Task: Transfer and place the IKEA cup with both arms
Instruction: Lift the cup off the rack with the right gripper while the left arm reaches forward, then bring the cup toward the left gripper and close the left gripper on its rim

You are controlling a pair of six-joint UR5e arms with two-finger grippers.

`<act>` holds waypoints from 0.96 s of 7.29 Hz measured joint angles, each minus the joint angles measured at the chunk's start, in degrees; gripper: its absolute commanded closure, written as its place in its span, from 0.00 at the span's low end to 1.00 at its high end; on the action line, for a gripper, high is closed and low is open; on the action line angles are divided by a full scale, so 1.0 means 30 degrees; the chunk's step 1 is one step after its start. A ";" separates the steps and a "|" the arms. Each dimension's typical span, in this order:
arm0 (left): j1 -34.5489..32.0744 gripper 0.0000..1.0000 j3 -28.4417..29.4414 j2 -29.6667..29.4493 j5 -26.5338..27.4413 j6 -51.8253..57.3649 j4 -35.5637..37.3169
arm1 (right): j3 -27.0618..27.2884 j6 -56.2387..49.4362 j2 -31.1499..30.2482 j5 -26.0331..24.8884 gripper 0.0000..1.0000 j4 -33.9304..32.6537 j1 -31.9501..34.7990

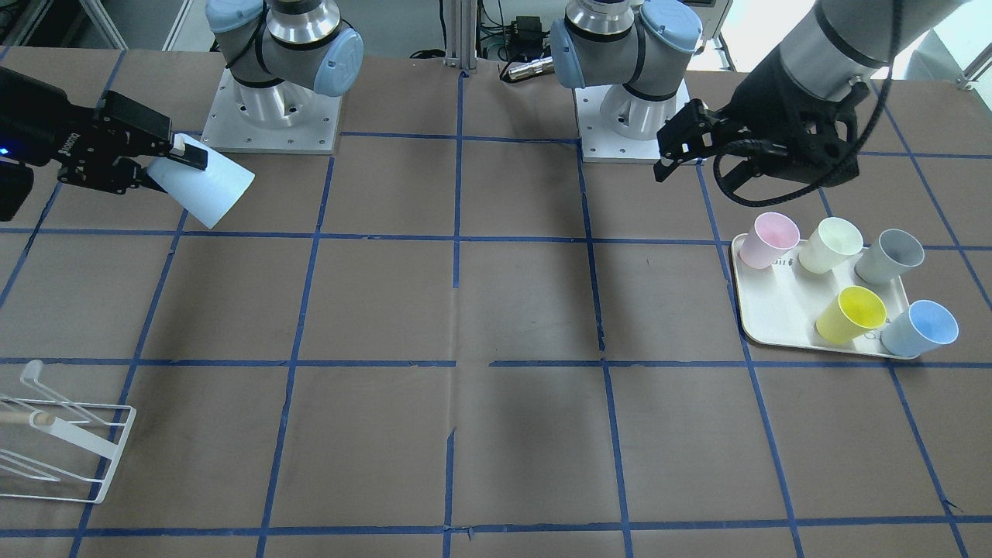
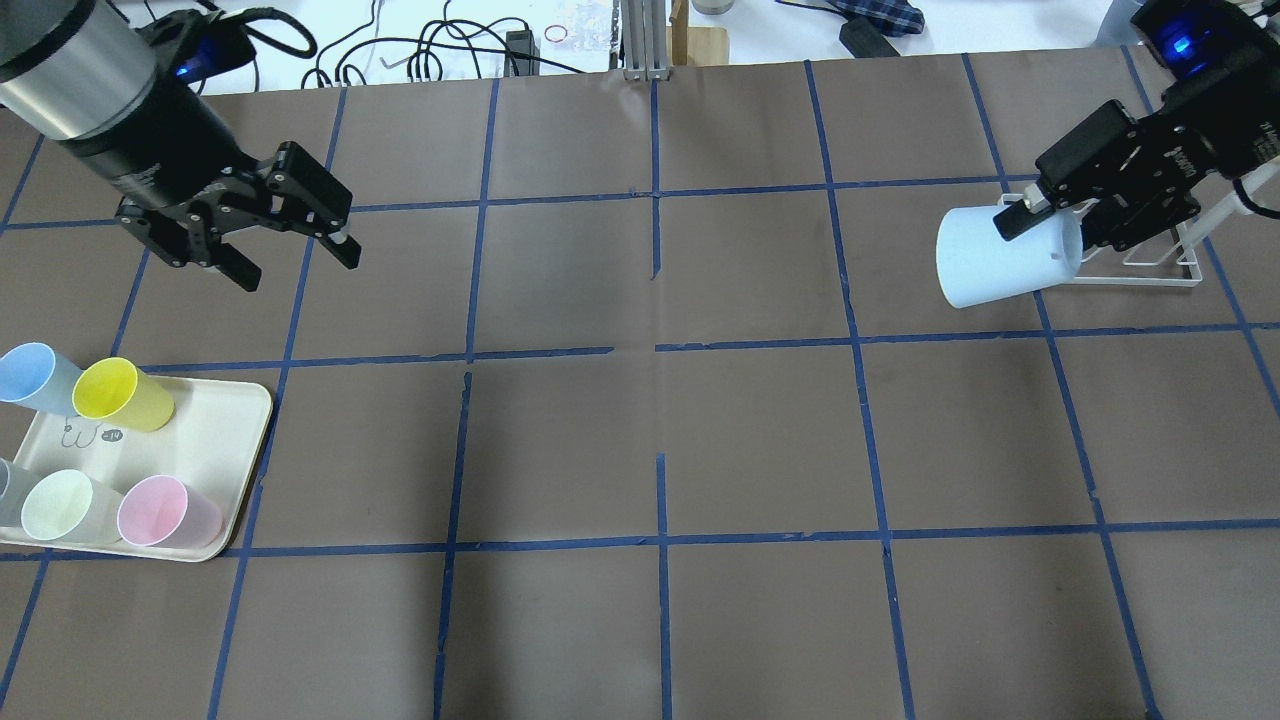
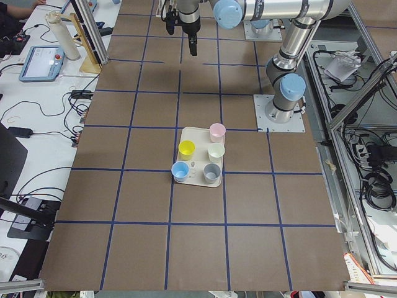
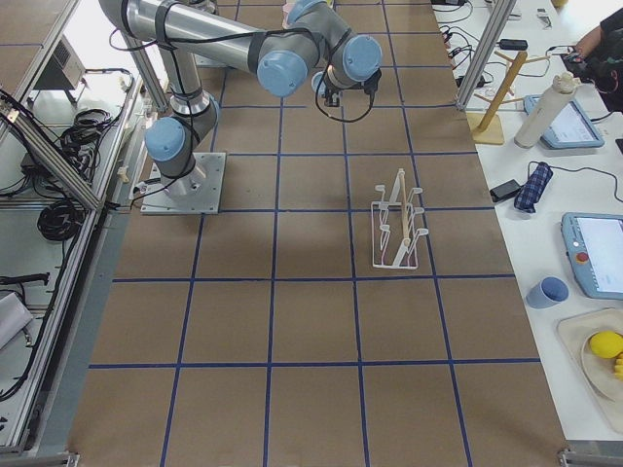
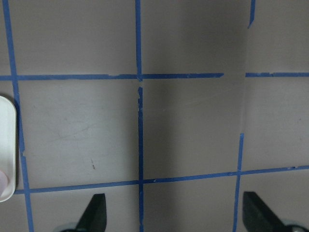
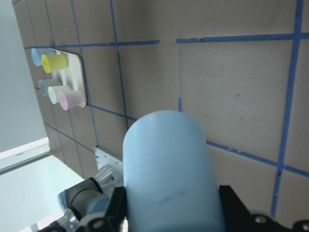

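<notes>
Toward the table's left edge I see my left gripper (image 2: 298, 265) hanging over bare tabletop with its claw spread wide and nothing in it. Just nearer me sits the tray (image 2: 220, 440) with five cups on it, including the paler blue cup (image 2: 25, 372), which isn't the one I'm after.

The middle of the table holds nothing that concerns the task.

Toward the right edge, my right gripper (image 2: 1045, 225) is pinching the IKEA cup (image 2: 1005, 255). The cup is off the table, lying on its side in the claw, and its free end points back toward the table's centre. The wire rack (image 2: 1140, 278) stands just beneath and behind that gripper.

As I read it, the pick-up is done and the pass between arms is still to come, since the cup is on the right side and the left claw is empty. What remains is the pass to the left gripper, then the placing, presumably at the tray, and then letting go.
</notes>
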 measured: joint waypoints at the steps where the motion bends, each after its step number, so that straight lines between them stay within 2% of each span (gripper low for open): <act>1: 0.1333 0.00 -0.0124 -0.0029 -0.1525 0.1048 -0.1101 | 0.0007 -0.0371 0.0467 0.1325 0.60 0.1753 0.0000; 2: 0.2215 0.00 -0.0375 -0.0097 -0.3499 0.1904 -0.2040 | 0.0022 -0.0895 0.0852 0.2679 0.60 0.3419 0.0003; 4: 0.2511 0.00 -0.1580 -0.0247 -0.8160 0.3041 -0.2895 | 0.0023 -0.1669 0.1292 0.4870 0.61 0.6914 0.0022; 7: 0.0310 0.00 -0.4097 -0.0696 -1.6365 0.3526 -0.2551 | 0.0040 -0.2138 0.1535 0.6648 0.63 1.0612 0.0304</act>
